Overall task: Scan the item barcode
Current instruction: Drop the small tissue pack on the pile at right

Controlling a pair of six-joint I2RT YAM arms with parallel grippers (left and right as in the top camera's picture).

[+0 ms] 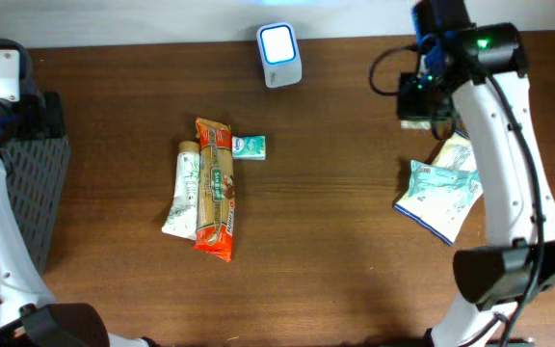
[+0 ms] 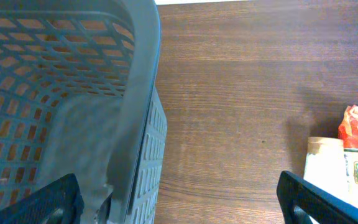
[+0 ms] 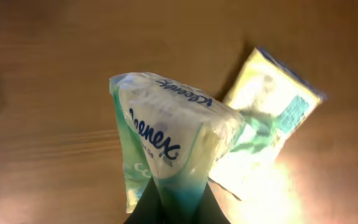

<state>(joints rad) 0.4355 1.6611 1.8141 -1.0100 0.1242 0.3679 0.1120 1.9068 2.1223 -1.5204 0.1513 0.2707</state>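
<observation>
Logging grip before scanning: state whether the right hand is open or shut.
Shut: the right hand pinches the Kleenex pack by one end, held above the table.

Grey basket (image 1: 37, 183) at left on brown table (image 1: 335, 251), white tube (image 1: 183, 190) touching orange pack (image 1: 216, 193) at centre, small green box (image 1: 250, 146) just right of its far end, teal bag (image 1: 438, 198) at right

Dark wooden desk, brightly lit

The desk (image 1: 355, 241) is brown with fine grain running across it. A pale strip (image 1: 162, 19) lies beyond its far edge, and a grey mesh basket (image 1: 37, 183) stands at its left end. Glare whitens the wood in the right wrist view.
</observation>
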